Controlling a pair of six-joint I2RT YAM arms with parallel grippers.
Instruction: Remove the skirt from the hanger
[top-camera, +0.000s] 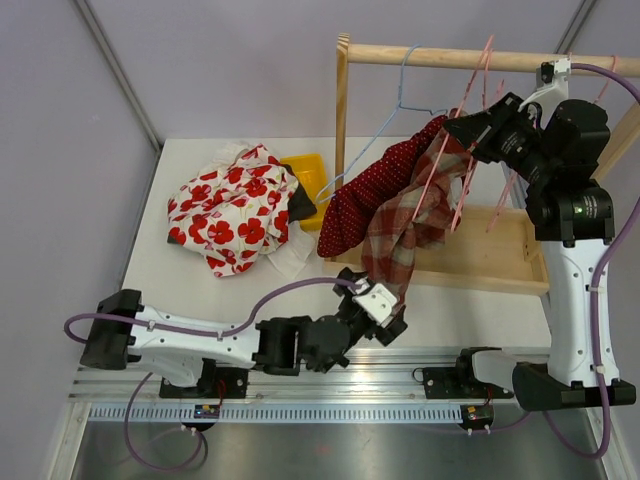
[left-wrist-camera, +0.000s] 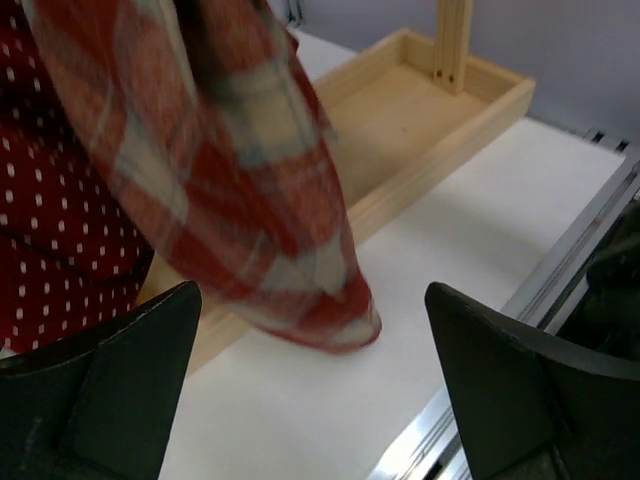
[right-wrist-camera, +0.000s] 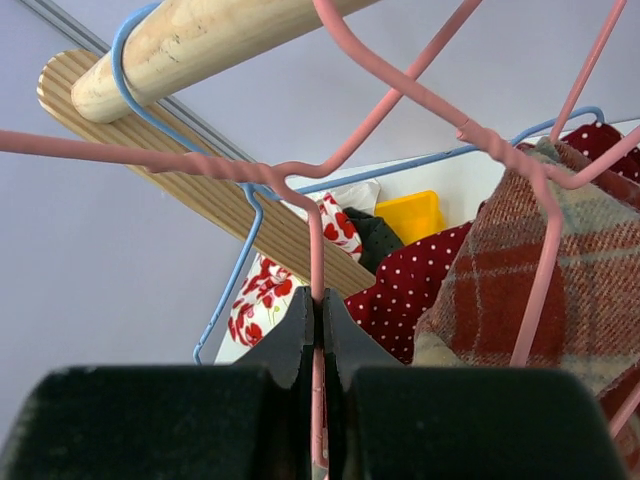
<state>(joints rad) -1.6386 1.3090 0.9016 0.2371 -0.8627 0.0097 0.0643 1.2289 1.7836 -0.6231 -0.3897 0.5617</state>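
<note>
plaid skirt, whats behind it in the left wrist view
The red polka-dot garment and the wooden tray show behind the plaid skirt. The tray's left part is covered by the cloth.

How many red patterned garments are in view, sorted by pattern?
Floral garment: 1
Polka-dot garment: 1
Plaid garment, draped on a pink hanger: 1
Total: 3
</note>
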